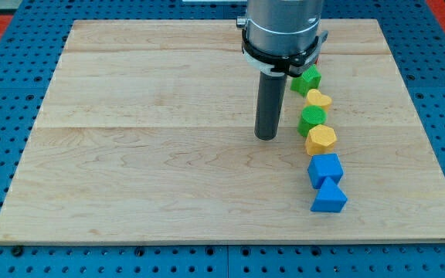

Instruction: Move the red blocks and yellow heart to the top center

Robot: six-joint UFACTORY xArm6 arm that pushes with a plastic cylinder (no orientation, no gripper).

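Observation:
My tip [266, 137] rests on the wooden board [145, 154], right of centre. A column of blocks runs down the view's right of it. From the top these are a green block [310, 79], a small yellow heart [319, 99], a second green block [312, 120] and a yellow hexagon [321, 140]. The tip is apart from them, about level with the yellow hexagon and to its left. Only a sliver of a red block shows; the arm's body [282, 31] hides part of the board's top centre.
A blue cube [324, 169] and a blue triangular block [329, 198] continue the column toward the view's bottom. The board lies on a blue perforated table [6, 154].

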